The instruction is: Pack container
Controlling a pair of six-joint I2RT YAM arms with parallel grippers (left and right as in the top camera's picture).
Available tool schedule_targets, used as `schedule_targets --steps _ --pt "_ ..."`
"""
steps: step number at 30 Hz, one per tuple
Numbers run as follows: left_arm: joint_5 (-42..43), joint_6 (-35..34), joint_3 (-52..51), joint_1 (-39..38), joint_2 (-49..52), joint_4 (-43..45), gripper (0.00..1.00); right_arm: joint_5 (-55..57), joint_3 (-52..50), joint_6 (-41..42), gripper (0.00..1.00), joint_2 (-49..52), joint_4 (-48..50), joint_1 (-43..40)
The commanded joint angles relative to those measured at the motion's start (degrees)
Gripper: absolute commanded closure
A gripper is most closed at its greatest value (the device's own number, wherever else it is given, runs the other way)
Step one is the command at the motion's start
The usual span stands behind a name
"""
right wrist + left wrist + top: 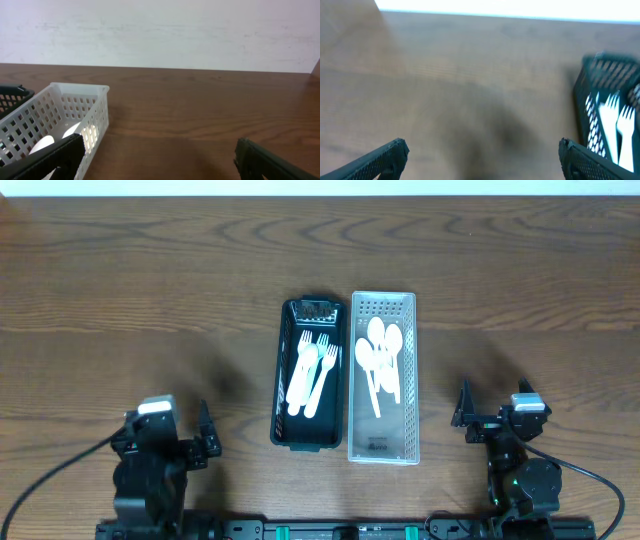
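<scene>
A black mesh basket (pixel 283 360) stands at the table's middle and holds three white plastic forks (pixel 311 372). Next to it on the right stands a white perforated basket (pixel 410 360) holding several white plastic spoons (pixel 380 360). My left gripper (pixel 205 442) is open and empty near the front left, well apart from the baskets. My right gripper (pixel 466 418) is open and empty at the front right. The left wrist view shows the black basket (pixel 600 80) with forks (pixel 615 125) at its right edge. The right wrist view shows the white basket (pixel 75 115) at the left.
The wooden table (pixel 150 280) spreads wide on both sides of the baskets. A pale wall (pixel 160 30) rises behind the table's far edge.
</scene>
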Motion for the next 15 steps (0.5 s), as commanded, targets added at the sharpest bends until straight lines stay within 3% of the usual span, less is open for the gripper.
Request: schedule_targets --steps 1,9,15 --pt "0.3 0.4 -5.1 0.0 -3.5 3.7 0.02 -0.5 -0.1 -0.9 0.01 -0.4 -0.3 -0.5" --pt "0.3 0.4 -20.5 2.6 -4.7 28.2 0.02 -0.5 -0.1 -0.9 0.01 -0.4 -0.3 -0.5" --pt "0.4 0.3 -26.1 3.4 -9.0 30.7 0.02 -0.5 -0.1 -0.9 0.01 -0.4 -0.3 -0.5"
